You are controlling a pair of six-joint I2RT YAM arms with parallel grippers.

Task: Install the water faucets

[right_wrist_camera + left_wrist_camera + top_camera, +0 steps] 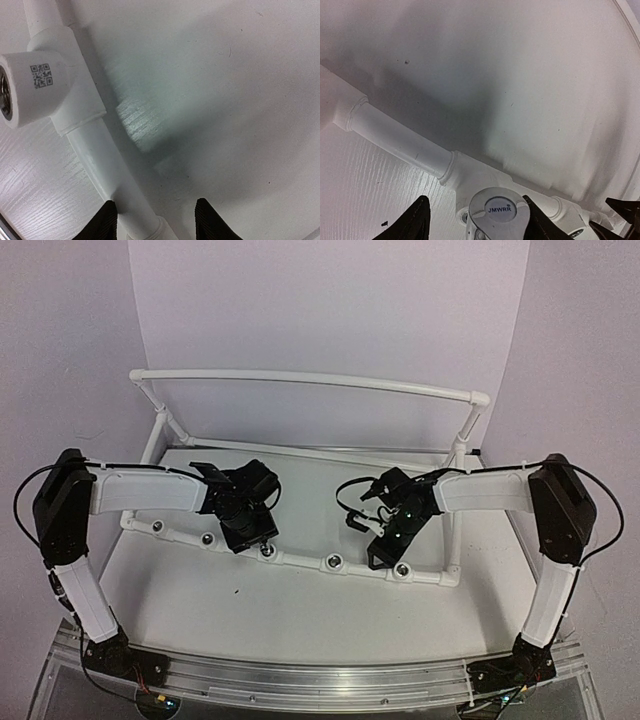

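Note:
A chrome water faucet (499, 212) with a blue "JMWRR" cap stands at a tee of the white pipe frame (395, 140). My left gripper (476, 226) is open around it. The right finger touches the faucet's side and the left finger (415, 222) stands apart from it. In the top view the left gripper (250, 536) hangs over the front pipe (300, 558) and the faucet shows at its fingertips. My right gripper (156, 220) is open and empty, low over the front pipe (105, 165), with its left fingertip (102, 220) beside the pipe. It also shows in the top view (380, 556).
An empty tee socket (30, 87) with a QR label lies ahead of the right gripper. Several open sockets (333, 562) line the front pipe. The frame's raised back rail (310, 380) and corner posts (460, 445) ring the white board (290, 610).

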